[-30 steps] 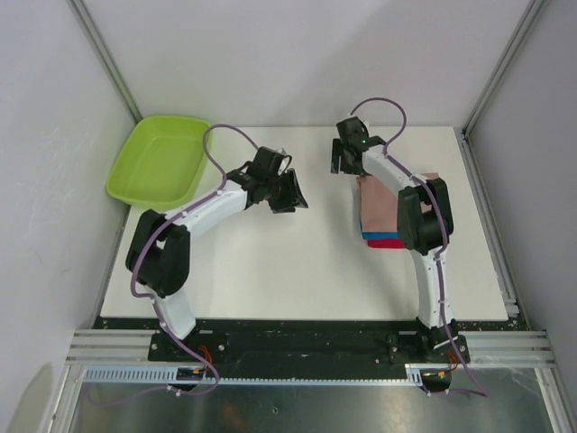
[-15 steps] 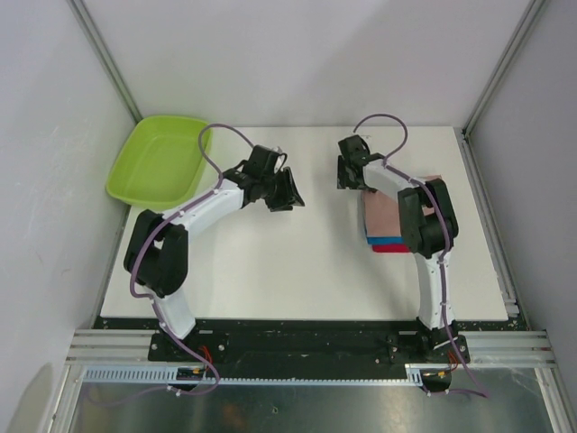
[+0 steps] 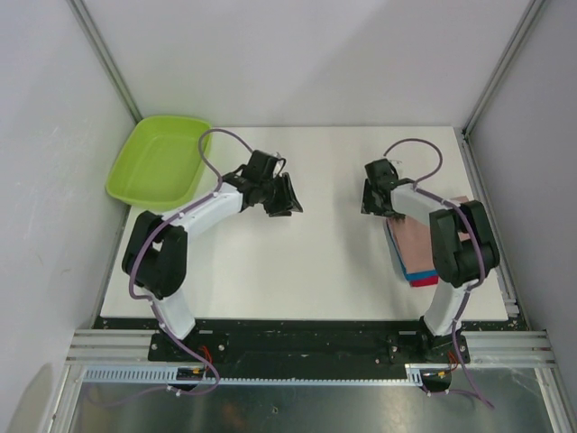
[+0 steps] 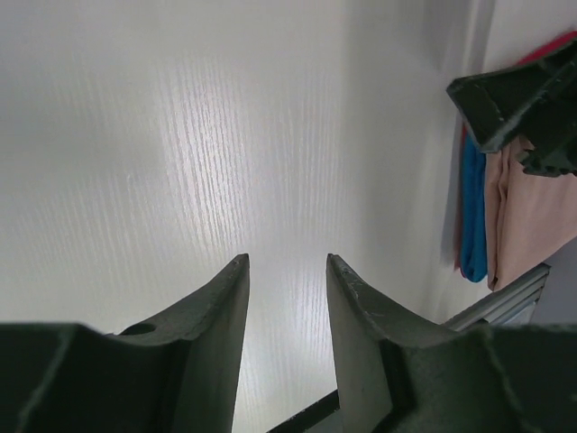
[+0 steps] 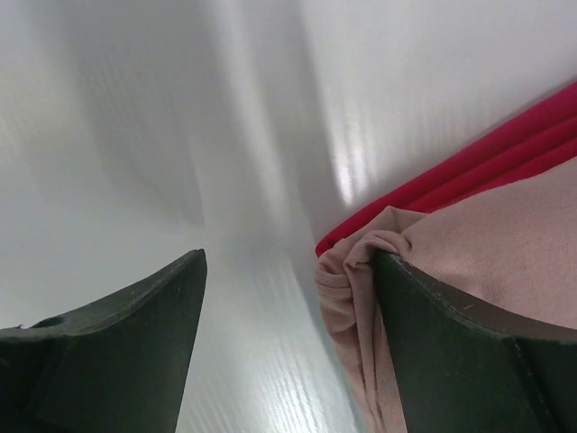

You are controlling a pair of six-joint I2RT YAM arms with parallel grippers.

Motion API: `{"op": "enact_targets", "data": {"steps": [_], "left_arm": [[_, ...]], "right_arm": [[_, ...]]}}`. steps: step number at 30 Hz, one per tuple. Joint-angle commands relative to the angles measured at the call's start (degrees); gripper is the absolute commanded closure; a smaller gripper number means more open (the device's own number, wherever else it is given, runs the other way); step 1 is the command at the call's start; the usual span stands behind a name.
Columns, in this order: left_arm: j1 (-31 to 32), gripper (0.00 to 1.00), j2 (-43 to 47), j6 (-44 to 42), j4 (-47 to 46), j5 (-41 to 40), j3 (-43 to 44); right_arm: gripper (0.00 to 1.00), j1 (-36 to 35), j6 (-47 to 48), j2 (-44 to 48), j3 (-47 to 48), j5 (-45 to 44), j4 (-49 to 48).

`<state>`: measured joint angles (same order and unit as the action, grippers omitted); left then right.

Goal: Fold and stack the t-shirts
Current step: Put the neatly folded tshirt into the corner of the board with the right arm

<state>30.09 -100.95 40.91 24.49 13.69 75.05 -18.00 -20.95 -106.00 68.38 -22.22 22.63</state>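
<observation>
The right hand (image 3: 371, 203) is hanging released at the right of the frame, spread wide and grasping nothing, just beside the bunched edge of the pink t-shirt (image 5: 469, 253). That shirt is lying folded on top of the blue t-shirt (image 4: 469, 212) and the red t-shirt (image 5: 433, 180), stacked on the tabletop (image 3: 297, 262) at lower right. The left hand (image 3: 288, 197) is hovering released and empty near the middle, with the green tub (image 3: 158, 162) sitting at upper left.

No text, label, brand, number or sign can be read in any of the views. The folded dusty-pink cloth t-shirt (image 3: 415, 248) on top of the stack shows only plain fabric from above and from both wrist cameras. The lime-green plastic tub (image 3: 160, 162) and the white tabletop (image 3: 306, 262) likewise show no legible marking.
</observation>
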Motion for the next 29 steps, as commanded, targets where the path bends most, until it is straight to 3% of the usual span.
{"op": "enact_targets", "data": {"steps": [1, 10, 12, 15, 18, 29], "left_arm": [[-0.1, 0.55, 4.0, -1.2, -1.5, -0.2, -0.9], [-1.7, 0.52, 8.0, -2.9, -1.5, -3.0, -3.6], [-1.8, 0.44, 9.5, -5.0, -1.5, -3.7, -4.3], [-1.9, 0.23, 12.2, -8.5, -1.5, -4.7, -5.7], [-2.0, 0.04, 16.4, -9.8, -1.5, -8.1, -8.6], [-2.7, 0.01, 23.4, -13.0, -1.3, -13.4, -11.2]], "right_arm": [[0.21, 2.6, -0.8, 6.6, -1.6, 2.0, 1.1], [0.19, -1.4, -1.7, 7.0, 14.5, 8.3, 6.0], [0.18, -2.3, -3.7, 7.3, 16.8, 11.0, 7.0], [0.15, -3.7, -7.2, 8.9, 18.0, 15.5, 7.5], [0.04, -5.8, -8.8, 11.1, 17.9, 18.0, 7.4], [0.01, -8.1, -9.2, 13.7, 16.6, 20.2, 6.1]]}}
